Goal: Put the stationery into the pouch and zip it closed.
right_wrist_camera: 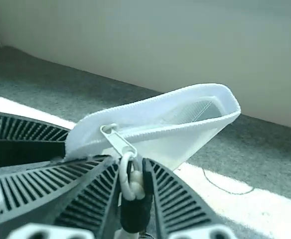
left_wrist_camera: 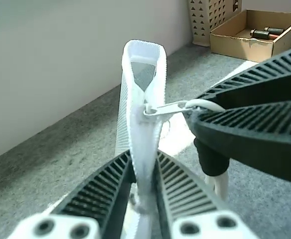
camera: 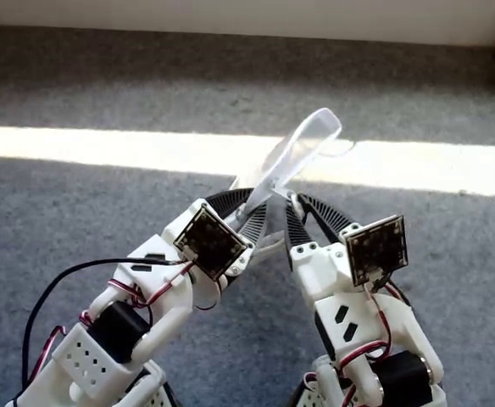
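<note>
Translucent white mesh zip pouch (camera: pixel 297 153) aloft, contents unclear. Left gripper (left_wrist_camera: pixel 144 167) clamped on zip edge; right gripper (right_wrist_camera: pixel 133 174) pinching loop of silver zipper pull (right_wrist_camera: pixel 116 139).

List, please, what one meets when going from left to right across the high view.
left arm → clear pouch, held up between the two arms → right arm

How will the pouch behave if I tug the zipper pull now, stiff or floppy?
Probably floppy: the pouch is thin, see-through fabric, upright where the left tool pinches its edge. Likely light, since that pinch and the right tool on the zipper pull hold it up. A tug may fold or twist it.
</note>
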`<state>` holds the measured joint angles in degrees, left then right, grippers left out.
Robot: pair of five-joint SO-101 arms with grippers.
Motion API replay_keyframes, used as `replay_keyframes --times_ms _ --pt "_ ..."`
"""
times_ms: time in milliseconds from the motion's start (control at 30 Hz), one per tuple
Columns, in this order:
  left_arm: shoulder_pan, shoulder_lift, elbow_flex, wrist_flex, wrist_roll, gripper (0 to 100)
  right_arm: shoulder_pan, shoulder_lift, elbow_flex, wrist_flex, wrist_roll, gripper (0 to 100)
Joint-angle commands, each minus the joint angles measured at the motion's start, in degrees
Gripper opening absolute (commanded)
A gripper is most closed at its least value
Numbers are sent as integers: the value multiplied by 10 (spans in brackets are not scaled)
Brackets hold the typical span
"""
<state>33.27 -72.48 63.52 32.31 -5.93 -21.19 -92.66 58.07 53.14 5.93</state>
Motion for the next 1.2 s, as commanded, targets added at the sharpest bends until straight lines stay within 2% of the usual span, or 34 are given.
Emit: replay_keyframes --times_ms 0,167,367,667,800,1167 --pt "9 -9 -34 4 6 6 -3 7 -55 -2 4 4" --pt "5 -10 -35 13 6 6 1 9 -100 -5 13 4" --pt "-12 -10 -37 40 6 4 67 10 -102 -76 30 4" --pt "-29 -27 -36 42 6 4 73 45 -97 -103 30 4" --pt "-25 -95 -36 91 6 4 76 95 -95 -126 25 4" --pt "-29 -226 -25 202 -18 4 101 104 -95 -152 29 4"
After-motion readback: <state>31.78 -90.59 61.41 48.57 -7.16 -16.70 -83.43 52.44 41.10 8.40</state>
